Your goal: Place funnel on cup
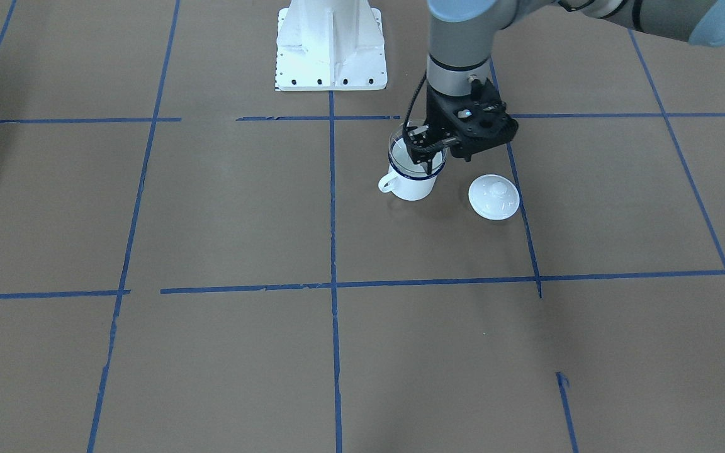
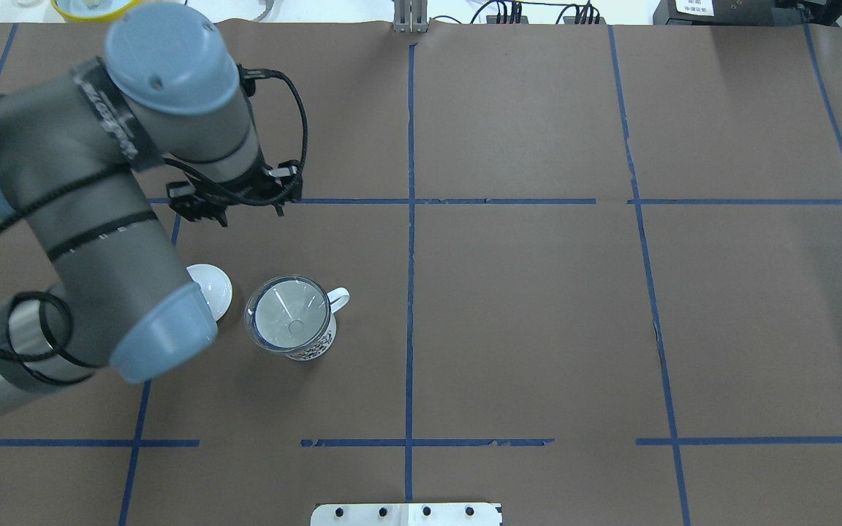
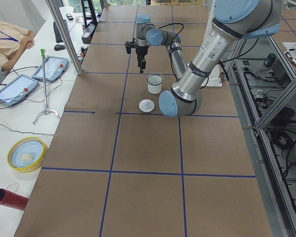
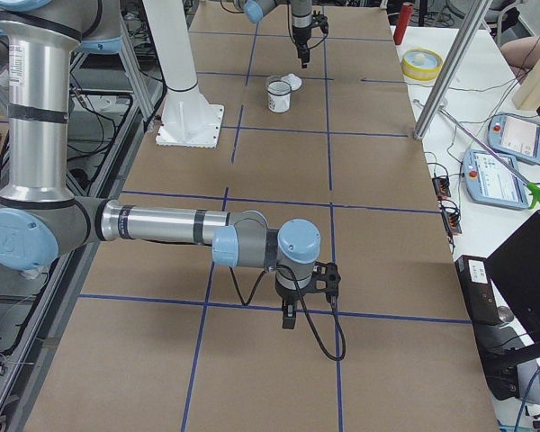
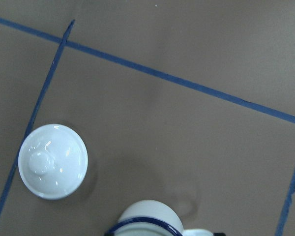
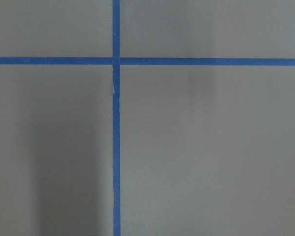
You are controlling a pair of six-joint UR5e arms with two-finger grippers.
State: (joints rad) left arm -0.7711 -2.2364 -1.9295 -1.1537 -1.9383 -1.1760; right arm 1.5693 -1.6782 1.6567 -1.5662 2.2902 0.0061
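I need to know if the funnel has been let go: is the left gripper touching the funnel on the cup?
Apart. The overhead view shows bare brown table between the left gripper and the funnel, which sits in the cup.

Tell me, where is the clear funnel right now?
In the overhead view, the funnel sits in the mouth of the cup, left of the centre tape line, with the white lid to its left.

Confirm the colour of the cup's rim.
Dark blue, on a white cup; it shows best in the left wrist view.
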